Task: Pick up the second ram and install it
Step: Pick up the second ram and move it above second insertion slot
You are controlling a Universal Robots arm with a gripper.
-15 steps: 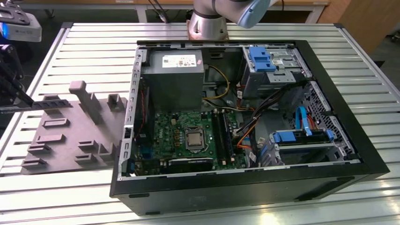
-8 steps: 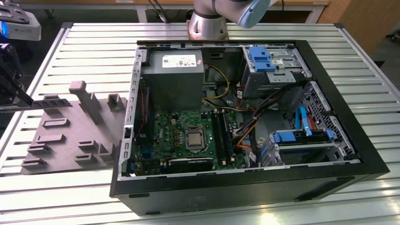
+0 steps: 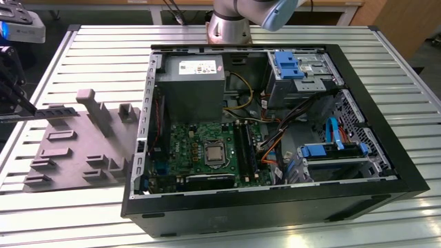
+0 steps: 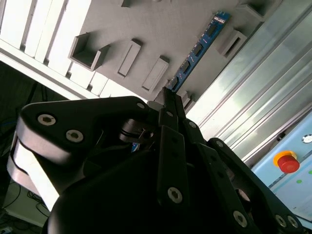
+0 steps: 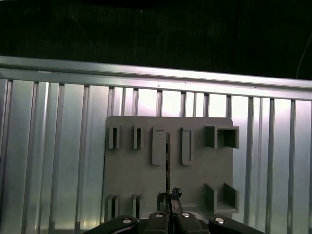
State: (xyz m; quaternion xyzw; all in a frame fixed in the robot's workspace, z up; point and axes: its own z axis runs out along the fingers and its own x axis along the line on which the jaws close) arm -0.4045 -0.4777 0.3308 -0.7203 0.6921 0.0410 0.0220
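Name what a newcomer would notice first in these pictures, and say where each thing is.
The open computer case dominates the slatted table, its green motherboard exposed inside. On the exterior view's left lies the grey fixture block. In the second wrist view the tool grips one end of the second ram over that block.

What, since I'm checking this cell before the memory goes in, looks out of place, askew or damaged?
Nothing stands out. The second ram juts straight from the gripper above the grey fixture, unbent. The open computer case lies flat on the slatted table; nothing looks spilled or broken.
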